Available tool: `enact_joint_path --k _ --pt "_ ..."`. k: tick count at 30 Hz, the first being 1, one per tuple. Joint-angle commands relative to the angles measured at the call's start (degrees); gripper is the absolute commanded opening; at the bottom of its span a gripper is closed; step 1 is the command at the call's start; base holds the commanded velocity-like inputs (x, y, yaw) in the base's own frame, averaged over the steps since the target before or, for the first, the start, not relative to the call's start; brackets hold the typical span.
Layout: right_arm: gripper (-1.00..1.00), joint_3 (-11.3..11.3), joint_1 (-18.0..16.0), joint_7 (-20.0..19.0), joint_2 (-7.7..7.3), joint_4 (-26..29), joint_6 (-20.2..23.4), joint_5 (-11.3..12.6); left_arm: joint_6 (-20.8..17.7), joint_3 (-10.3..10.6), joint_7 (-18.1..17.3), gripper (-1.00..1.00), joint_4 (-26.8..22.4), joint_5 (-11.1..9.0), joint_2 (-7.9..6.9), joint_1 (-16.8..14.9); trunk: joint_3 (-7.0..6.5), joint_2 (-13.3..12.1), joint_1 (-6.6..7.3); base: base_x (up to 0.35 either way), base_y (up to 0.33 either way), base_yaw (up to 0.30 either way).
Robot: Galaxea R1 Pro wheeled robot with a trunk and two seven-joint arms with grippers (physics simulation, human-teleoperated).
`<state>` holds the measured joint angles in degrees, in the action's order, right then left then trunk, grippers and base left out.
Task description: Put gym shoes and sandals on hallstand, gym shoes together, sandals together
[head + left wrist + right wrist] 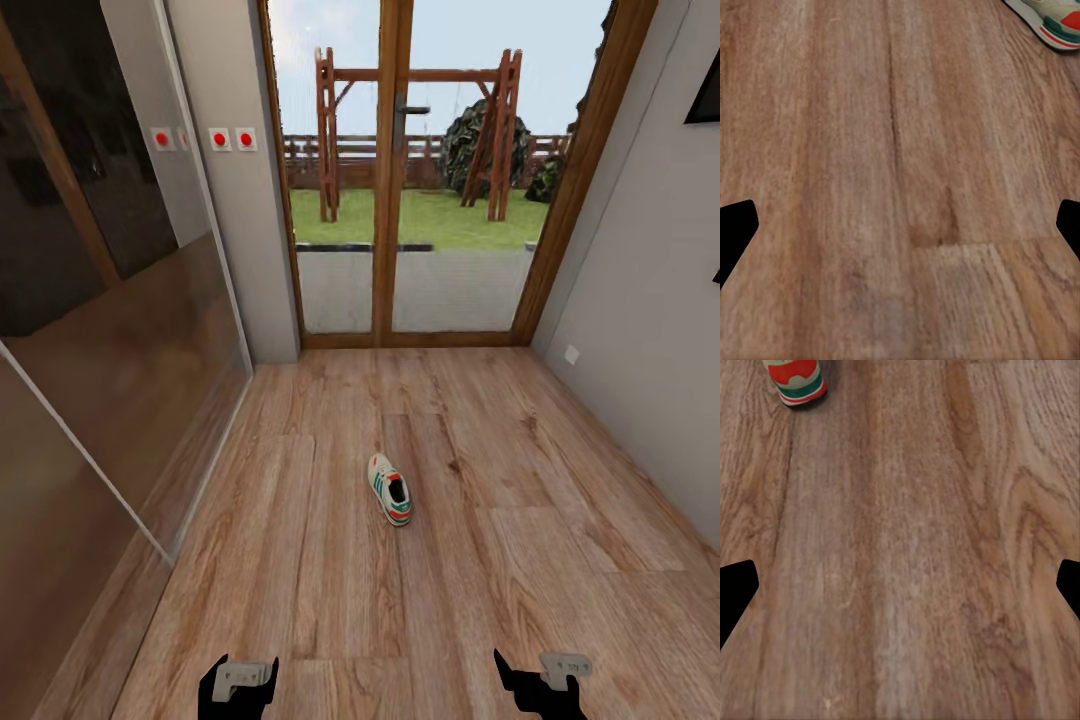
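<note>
One gym shoe (390, 489), white with green stripes and a red-orange heel, lies alone on the corridor floor (480, 560), a good way ahead of both arms. Its edge shows in the left wrist view (1054, 19) and its heel in the right wrist view (795, 379). My left gripper (238, 688) hangs low at the near left, open and empty, with the black fingertips (735, 232) wide apart. Over bare planks at the near right, my right gripper (542, 684) is also open, its fingertips (735, 592) spread. The other gym shoe, the sandals and the hallstand are out of view.
A wood-framed glass door (395, 170) closes the far end of the corridor, with a garden beyond it. A glossy sliding wardrobe (110, 330) lines the left side. A plain grey wall (640, 300) runs along the right.
</note>
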<state>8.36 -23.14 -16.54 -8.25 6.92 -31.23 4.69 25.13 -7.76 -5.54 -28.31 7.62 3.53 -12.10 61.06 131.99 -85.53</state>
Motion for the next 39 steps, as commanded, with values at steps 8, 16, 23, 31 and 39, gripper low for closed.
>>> enact_joint_path --k 8,16,23,31,39 --pt "1.00 0.3 0.0 -0.6 -0.01 -0.1 -0.1 0.5 0.1 -0.5 -0.3 1.00 0.0 0.6 0.07 0.0 0.04 0.0 0.01 0.224 0.000 0.000" --pt "1.00 0.3 0.0 -0.6 -0.01 -0.1 -0.1 0.4 0.1 -0.5 -0.3 1.00 0.0 0.6 0.08 0.0 0.04 0.0 0.01 0.319 0.000 0.000" --pt "1.00 0.3 0.0 -0.6 0.04 -0.1 -0.1 0.4 0.1 -0.5 -0.3 1.00 0.0 0.6 0.08 0.0 0.04 0.0 0.01 0.331 0.000 0.000" --pt "1.00 0.3 0.0 -0.6 0.06 -0.1 -0.1 0.4 0.1 -0.3 -0.3 1.00 0.0 0.6 0.08 0.0 0.04 0.0 0.01 0.288 0.000 0.000" --pt "1.00 0.2 0.0 -0.6 0.21 0.0 -0.1 0.4 -0.2 -0.2 -0.3 1.00 -1.1 0.6 0.05 -0.3 0.04 0.0 0.01 0.090 0.000 0.000"
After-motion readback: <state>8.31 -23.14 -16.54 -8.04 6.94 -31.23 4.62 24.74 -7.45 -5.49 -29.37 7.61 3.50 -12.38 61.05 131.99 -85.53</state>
